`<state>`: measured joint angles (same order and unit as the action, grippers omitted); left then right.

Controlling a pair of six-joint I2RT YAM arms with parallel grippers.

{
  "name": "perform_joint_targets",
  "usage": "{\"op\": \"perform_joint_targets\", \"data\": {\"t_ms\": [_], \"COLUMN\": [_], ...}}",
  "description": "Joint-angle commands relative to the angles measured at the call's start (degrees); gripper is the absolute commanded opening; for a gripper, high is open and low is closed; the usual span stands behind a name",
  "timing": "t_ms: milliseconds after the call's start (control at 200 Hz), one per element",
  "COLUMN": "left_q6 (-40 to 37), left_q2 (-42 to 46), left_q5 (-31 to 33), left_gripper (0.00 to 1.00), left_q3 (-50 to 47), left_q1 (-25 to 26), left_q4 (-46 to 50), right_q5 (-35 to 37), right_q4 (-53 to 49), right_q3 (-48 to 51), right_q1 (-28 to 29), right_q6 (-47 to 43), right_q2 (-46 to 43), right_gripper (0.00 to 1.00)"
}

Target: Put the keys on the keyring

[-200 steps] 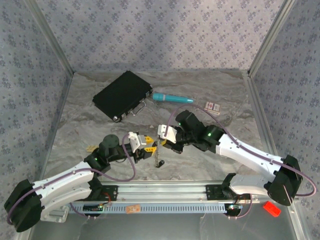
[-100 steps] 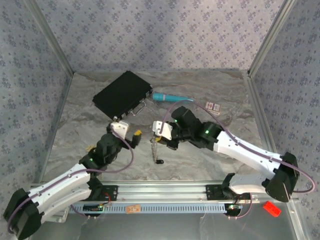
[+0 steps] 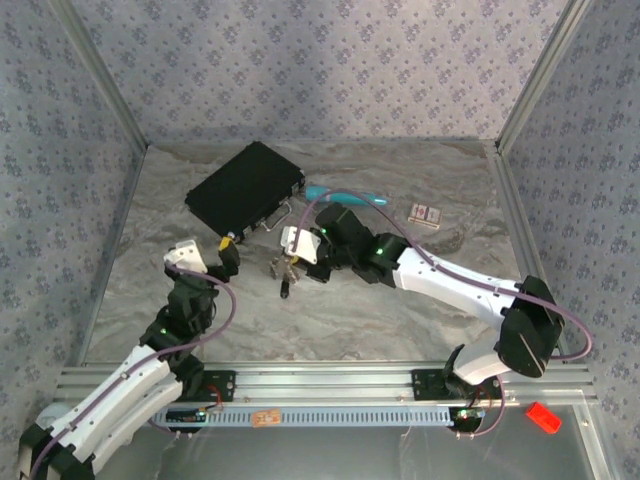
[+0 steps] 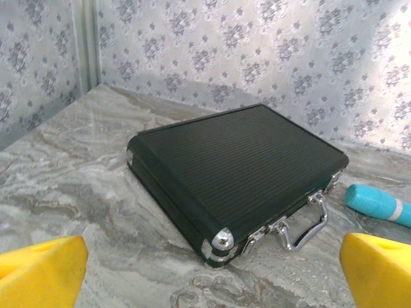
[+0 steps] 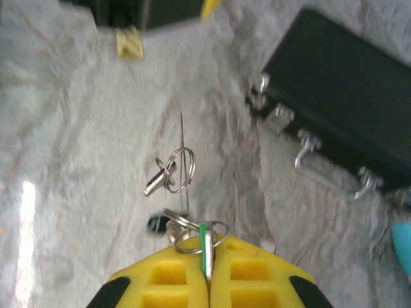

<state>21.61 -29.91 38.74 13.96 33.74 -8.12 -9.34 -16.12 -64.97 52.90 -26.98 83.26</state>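
Holding the right jaws clenched on the green-headed key (image 5: 205,250), its keyring (image 3: 284,268) dangling over the worktop (image 3: 400,330) near the black case (image 3: 245,188), calls for the released, empty left jaws to steady that ring first.

Left arm (image 3: 120,385) and right arm (image 3: 455,285): white links, black joints, small green indicator lights (image 3: 378,240). A purple cable (image 3: 233,300) loops along each; the tool fingers (image 5: 160,282) are yellow.

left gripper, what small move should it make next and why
Probably swing the open left gripper down toward what looks like the brassy key on the table. The right gripper is shut on the green key with the keyring dangling, ready for another.
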Motion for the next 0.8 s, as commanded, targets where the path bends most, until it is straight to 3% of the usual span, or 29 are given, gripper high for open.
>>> {"op": "perform_joint_targets", "data": {"t_ms": [0, 145, 615, 705, 795], "left_q6": [2.7, 1.5, 1.0, 0.4, -0.6], "left_q2": [0.0, -0.7, -6.8, -8.3, -9.7], "left_q5": [1.1, 0.0, -2.4, -2.7, -3.1], "left_gripper": [1.0, 1.0, 1.0, 1.0, 1.0], "left_q3": [-1.5, -1.2, 0.3, 0.8, 1.6], "left_q1": [-0.3, -0.6, -1.0, -1.0, -1.0], "left_q4": [-0.2, -0.7, -4.1, -4.9, -5.4], "right_q5": [7.6, 14.8, 29.6, 32.3, 32.5], "right_q4": [-8.0, -13.2, -25.8, -26.6, -27.6], "right_q3": [3.5, 7.1, 16.0, 18.1, 18.9], "right_q1": [-1.0, -1.5, 3.4, 4.6, 5.3], "right_q6": [1.6, 1.6, -14.2, -16.0, -16.1], "right_q2": [-0.5, -0.5, 1.4, 2.3, 2.3], "right_gripper": [0.0, 0.0, 0.05, 0.13, 0.31]}}
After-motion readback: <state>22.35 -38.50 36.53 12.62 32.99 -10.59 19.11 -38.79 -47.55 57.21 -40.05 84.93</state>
